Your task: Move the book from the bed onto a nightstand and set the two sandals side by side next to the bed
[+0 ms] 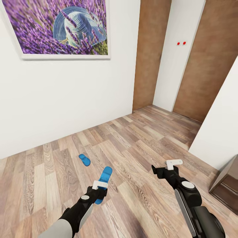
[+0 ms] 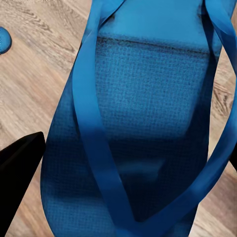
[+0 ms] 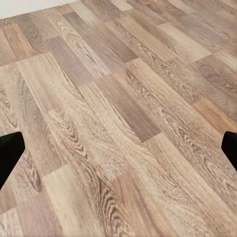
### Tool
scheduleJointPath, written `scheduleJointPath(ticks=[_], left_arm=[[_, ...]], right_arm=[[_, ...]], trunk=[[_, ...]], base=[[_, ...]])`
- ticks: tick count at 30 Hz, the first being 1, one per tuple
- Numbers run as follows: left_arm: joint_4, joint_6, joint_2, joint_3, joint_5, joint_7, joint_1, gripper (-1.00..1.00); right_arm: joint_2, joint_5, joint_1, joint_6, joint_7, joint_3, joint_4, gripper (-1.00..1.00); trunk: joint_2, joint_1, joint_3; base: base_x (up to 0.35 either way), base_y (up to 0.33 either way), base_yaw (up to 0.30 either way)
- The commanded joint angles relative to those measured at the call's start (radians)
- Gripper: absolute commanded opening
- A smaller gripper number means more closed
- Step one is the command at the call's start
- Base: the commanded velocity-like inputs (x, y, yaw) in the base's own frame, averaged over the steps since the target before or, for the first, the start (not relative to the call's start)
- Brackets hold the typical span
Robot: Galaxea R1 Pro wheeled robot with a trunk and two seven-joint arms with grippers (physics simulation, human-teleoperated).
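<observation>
Left gripper [image 1: 100,191] clamps sandal [image 1: 104,178] above floor [image 1: 138,138]; second sandal [image 1: 85,160] lies just beyond; right gripper [image 1: 164,168] fingers apparently spread, empty.

At the lower edge of the head view, two black arms with grey round caps and pale grey panels end in black hands, the left hand [image 1: 99,191] and right hand [image 1: 164,167], each bearing a white bracket.

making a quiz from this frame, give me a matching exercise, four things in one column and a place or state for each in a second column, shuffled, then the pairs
Things:
1. held sandal
2. second sandal
3. right gripper
4. picture

Place or state:
A. hanging on the white wall
B. open, holding nothing, above the floor
C. lying on the wooden floor, near the wall
D. clamped in the left gripper

Pairs: 1-D, 2-C, 3-B, 4-A
</observation>
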State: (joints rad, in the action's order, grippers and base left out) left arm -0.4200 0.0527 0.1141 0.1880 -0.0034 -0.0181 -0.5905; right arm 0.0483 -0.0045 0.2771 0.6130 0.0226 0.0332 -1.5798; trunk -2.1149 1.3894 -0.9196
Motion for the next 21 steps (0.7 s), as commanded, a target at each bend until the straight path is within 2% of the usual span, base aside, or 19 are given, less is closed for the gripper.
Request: scheduleJointPath(ticks=[1,21], left_arm=[[-0.002,0.006,-0.001,0.005,-0.003,-0.011,0.0,-1.0],[-0.002,0.005,-0.001,0.005,-0.003,-0.011,0.0,-1.0]], right_arm=[[0.001,0.0,0.001,0.005,0.002,0.001,-0.001,1.0],[0.002,0.0,0.001,0.007,0.0,0.001,0.0,1.0]], trunk=[[0.007,-0.004,0.002],[0.147,-0.081,0.065]], base=[[0.0,0.0,0.0],[0.0,0.0,0.0]])
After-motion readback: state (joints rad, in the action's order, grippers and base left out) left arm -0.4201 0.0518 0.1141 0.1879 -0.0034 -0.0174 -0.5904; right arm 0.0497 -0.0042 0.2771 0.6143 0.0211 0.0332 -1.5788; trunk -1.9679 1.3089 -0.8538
